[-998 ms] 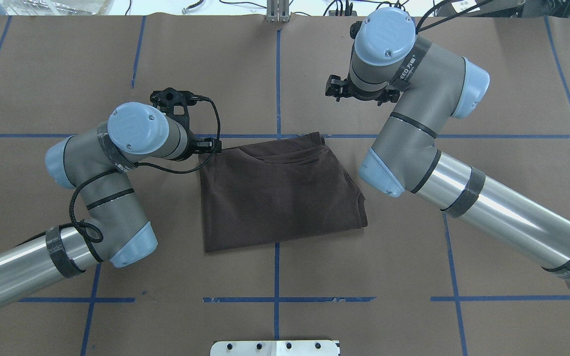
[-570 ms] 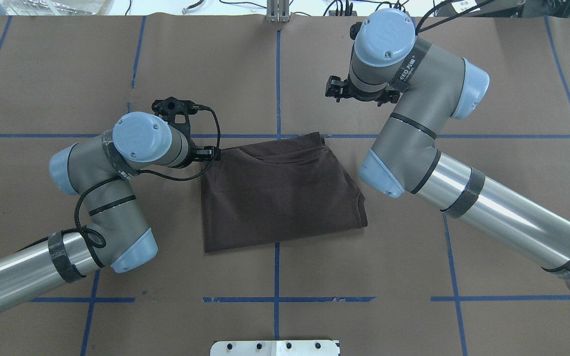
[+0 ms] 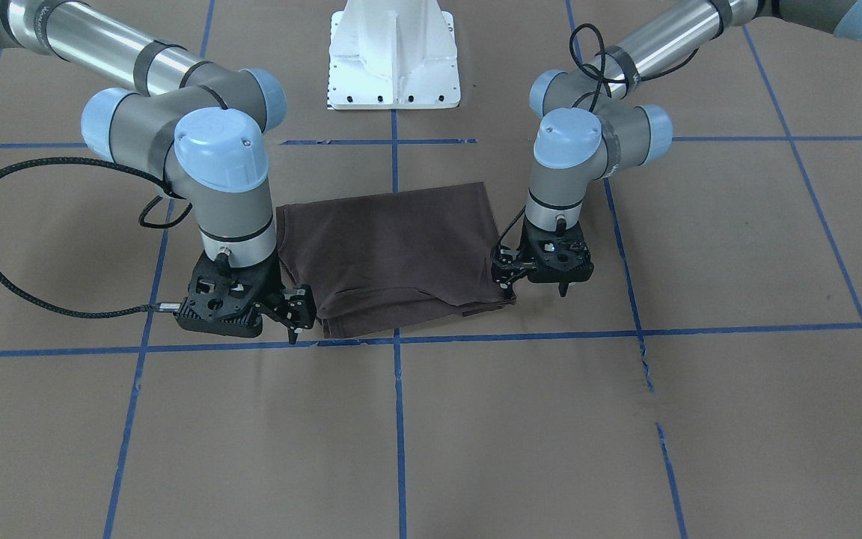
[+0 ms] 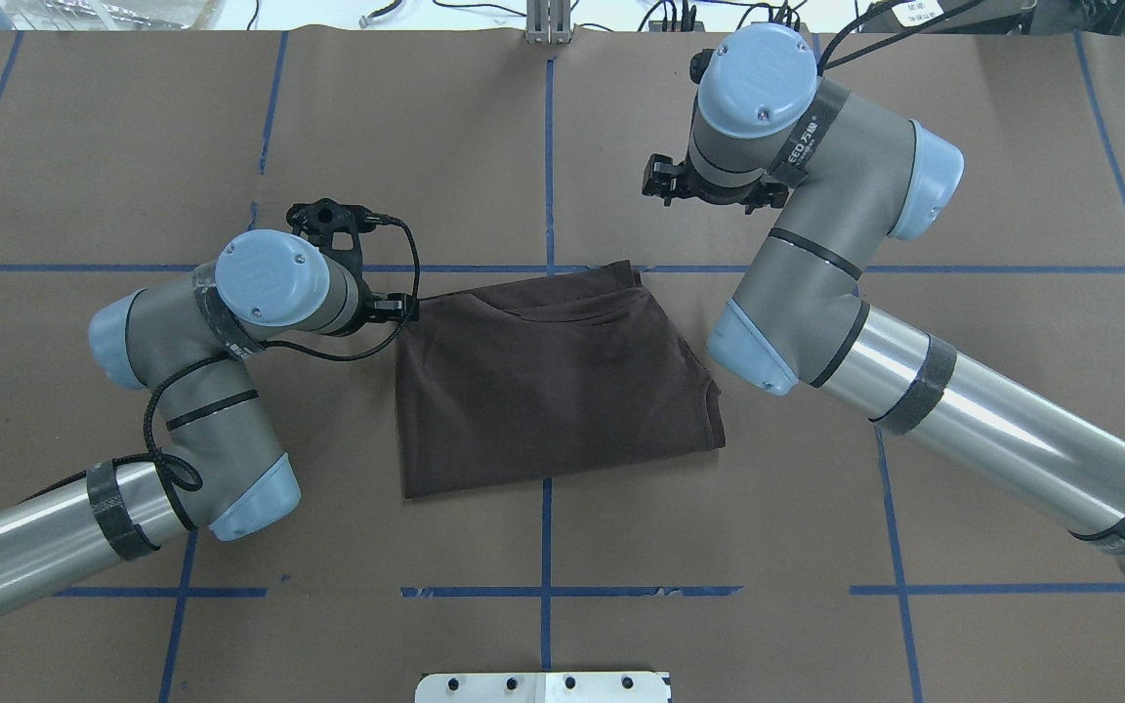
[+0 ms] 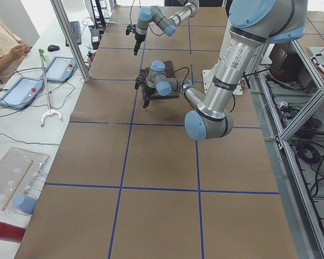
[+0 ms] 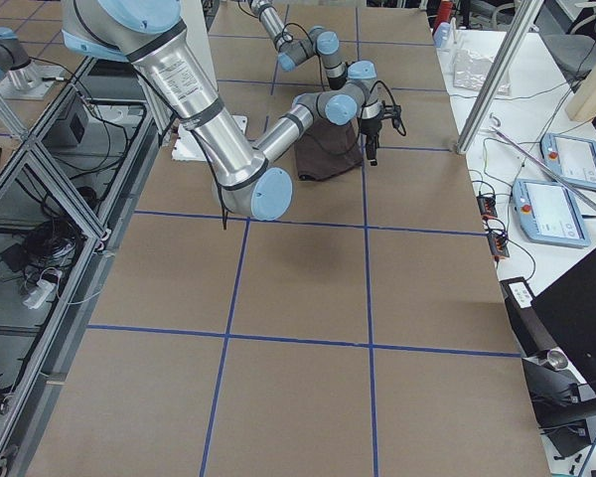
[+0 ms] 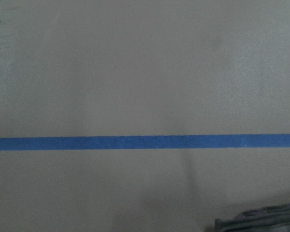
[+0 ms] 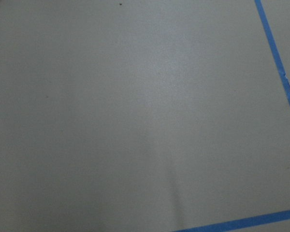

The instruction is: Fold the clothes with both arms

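The table (image 4: 84, 146) is covered in brown paper with blue tape lines (image 4: 549, 146). On the left, the left gripper (image 4: 402, 309) sits low, right at the far left corner of the T-shirt (image 4: 553, 391). I think it is there to grab that corner for the next fold. Its claw is wide open, not pinching cloth. The T-shirt lies flat in the middle of the table, already folded into a smaller shape. Its neck points to the far edge, away from the robot. Its long side runs from left to right, a little tilted. On the right, the right gripper (image 4: 658, 182) hangs high near the far edge, apart from the shirt. It holds nothing, and it is wide open. It looks like it waits for its turn.
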You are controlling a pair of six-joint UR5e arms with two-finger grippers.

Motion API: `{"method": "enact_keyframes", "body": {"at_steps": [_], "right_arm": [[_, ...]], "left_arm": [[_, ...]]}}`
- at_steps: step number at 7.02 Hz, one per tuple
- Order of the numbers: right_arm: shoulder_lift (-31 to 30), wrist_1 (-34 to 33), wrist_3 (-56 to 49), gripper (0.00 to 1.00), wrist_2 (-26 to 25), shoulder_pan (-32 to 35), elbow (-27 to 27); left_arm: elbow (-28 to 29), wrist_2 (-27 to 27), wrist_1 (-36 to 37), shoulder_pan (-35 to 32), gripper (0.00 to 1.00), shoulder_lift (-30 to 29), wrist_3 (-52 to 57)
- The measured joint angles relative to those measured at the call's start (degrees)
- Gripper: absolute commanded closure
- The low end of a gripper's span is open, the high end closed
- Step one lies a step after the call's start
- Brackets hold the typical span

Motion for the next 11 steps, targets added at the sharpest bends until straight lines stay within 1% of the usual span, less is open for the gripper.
{"method": "enact_keyframes", "body": {"at_steps": [3, 4, 5, 6, 7, 8, 9, 10, 11], "right_arm": [[-0.31, 0.1, 0.01, 0.0, -0.17, -0.42, 0.24], [-0.33, 0.06, -0.05, 0.0, -0.06, -0.47, 0.48], [-0.42, -1.3, -0.86, 0.0, 0.45, -0.37, 1.43], [-0.87, -5.25, -3.7, 0.0, 1.24, 0.21, 4.27], [-2.49, -11.79, -8.51, 0.0, 2.37, 1.59, 10.06], [-4.95, -18.67, -13.92, 0.0, 4.1, 3.76, 16.58], [-8.86, -24.02, -21.24, 0.0, 6.73, 7.19, 22.92], [-14.6, -26.39, -29.74, 0.0, 9.31, 11.5, 27.45], [-20.96, -27.06, -39.39, 0.0, 11.4, 16.72, 29.74]], "left_arm": [[-0.21, 0.28, -0.05, -0.41, 0.0, 0.43, 0.6], [-1.21, 0.13, 0.03, -1.34, 0.0, 0.47, 2.46], [-3.6, -0.12, 1.03, -2.9, 0.0, 0.55, 5.71], [-7.85, -0.63, 4.69, -4.57, 0.0, 0.64, 9.68], [-14.4, -2.69, 10.84, -6.34, 0.0, 1.57, 13.75], [-21.65, -5.57, 15.81, -8.23, 0.0, 4.22, 17.51], [-28.59, -8.6, 18.87, -11.03, 0.0, 8.46, 22.4], [-32.84, -12.05, 20.14, -15.36, 0.0, 12.53, 29.02], [-34.54, -15.56, 20.56, -21.0, 0.0, 15.97, 37.41]]}}
